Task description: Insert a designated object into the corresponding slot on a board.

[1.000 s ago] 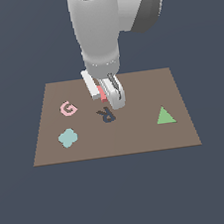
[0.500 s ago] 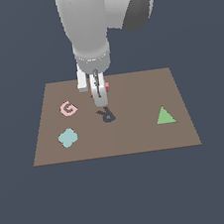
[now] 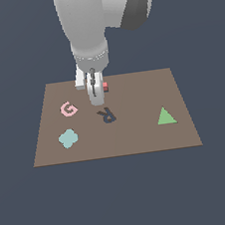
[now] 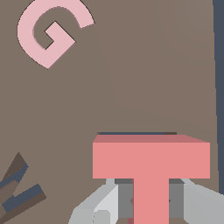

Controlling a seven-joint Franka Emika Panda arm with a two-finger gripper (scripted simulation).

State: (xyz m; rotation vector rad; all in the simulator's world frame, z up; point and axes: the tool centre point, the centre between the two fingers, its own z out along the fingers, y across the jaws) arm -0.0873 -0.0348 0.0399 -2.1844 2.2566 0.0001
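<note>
The red-pink T block sits between my gripper's fingers, which close on its stem. In the exterior view only a corner of the block peeks out beside the gripper, low over the far middle of the brown board. A thin dark navy line shows along the block's top edge; it looks like the rim of the T slot. The rest of the slot is hidden under the block. I cannot tell whether the block is touching the board.
A flat pink G lies to the exterior view's left of the gripper. The dark R recess is just in front of it. A teal shape and a green triangle lie nearer the front. The board's edge runs close by.
The arm has carried the red block from over the R recess toward the back of the board and slightly to the exterior view's left. The grip has not changed.
</note>
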